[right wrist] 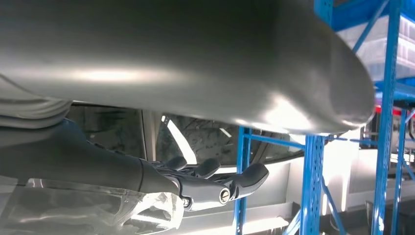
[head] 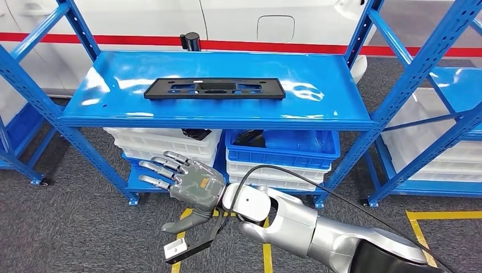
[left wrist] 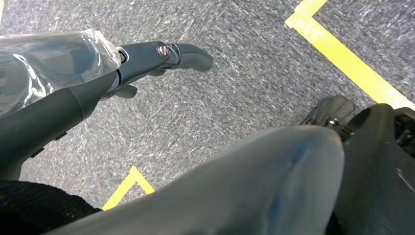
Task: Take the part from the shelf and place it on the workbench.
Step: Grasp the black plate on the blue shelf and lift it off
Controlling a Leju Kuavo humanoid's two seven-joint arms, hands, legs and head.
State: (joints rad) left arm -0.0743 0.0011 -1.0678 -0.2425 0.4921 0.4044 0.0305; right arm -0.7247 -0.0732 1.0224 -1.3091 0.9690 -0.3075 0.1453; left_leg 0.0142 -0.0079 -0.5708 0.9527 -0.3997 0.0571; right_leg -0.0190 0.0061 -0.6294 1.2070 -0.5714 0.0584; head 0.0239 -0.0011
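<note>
A flat black part [head: 214,88], long and with several cut-outs, lies across the middle of the blue shelf [head: 318,74]. My right hand [head: 185,179] is raised in front of the rack, lower than the shelf's front edge and short of the part. Its fingers are spread, the thumb hangs down, and it holds nothing. In the right wrist view the same right hand [right wrist: 215,188] points toward blue uprights with nothing in it. My left hand [left wrist: 164,55] hangs over grey carpet, thumb stretched out, holding nothing.
White crates [head: 165,142] and a blue crate [head: 284,149] fill the rack's lower level. A second blue rack [head: 455,85] stands at the right. A white car body is behind a red barrier belt. Yellow tape [head: 418,227] marks the carpet.
</note>
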